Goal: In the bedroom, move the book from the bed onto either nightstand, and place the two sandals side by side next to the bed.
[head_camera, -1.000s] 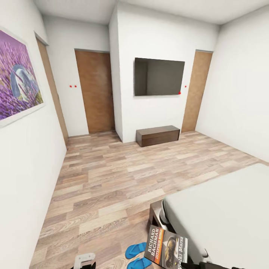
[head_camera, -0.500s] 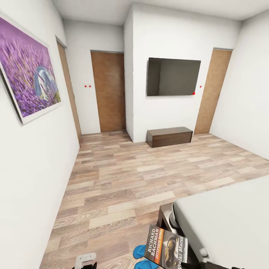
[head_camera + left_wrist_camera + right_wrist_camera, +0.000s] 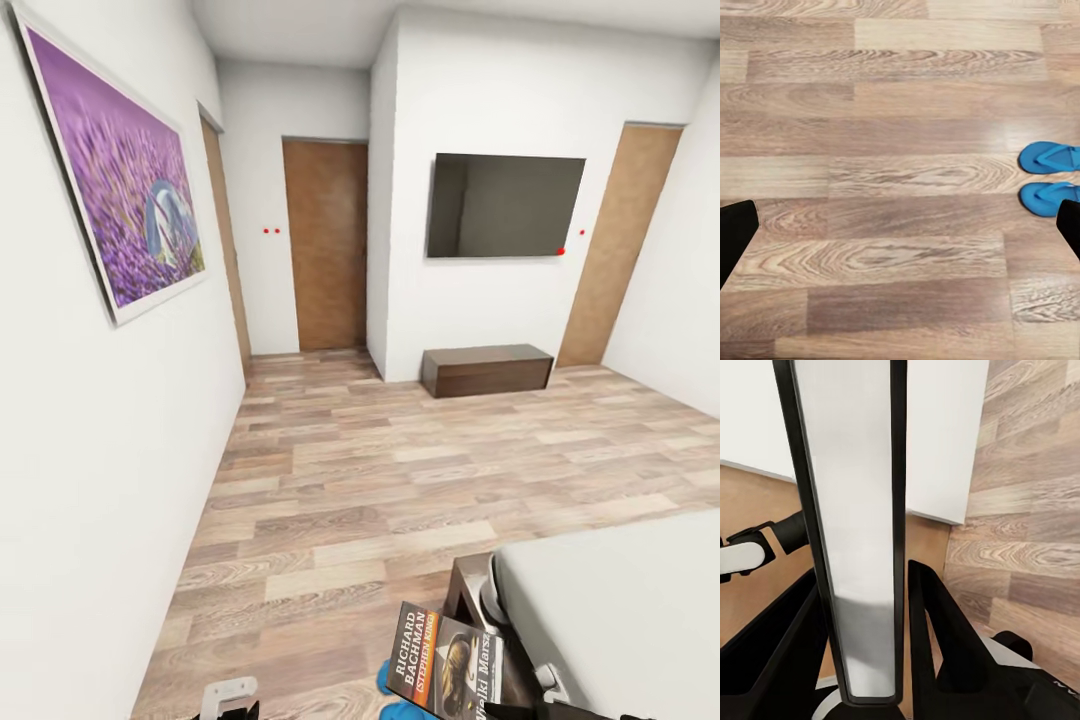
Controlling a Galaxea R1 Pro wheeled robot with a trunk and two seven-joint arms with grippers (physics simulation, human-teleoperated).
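Book [image 3: 445,665] clamped edge-on in right tool [image 3: 866,690], held upright low in head view, just beside bed [image 3: 620,600] corner. Two sandals [image 3: 1050,176] side by side on floor [image 3: 400,470], near bed foot; parts of both [image 3: 385,680] visible beside book. Left tool [image 3: 900,232] spread wide, grasping nothing, hanging over bare planks. No nightstand in view. Judged step: carrying book in search of nightstand. Advised: keep grip firm, book level, clear of bed frame, turn slowly
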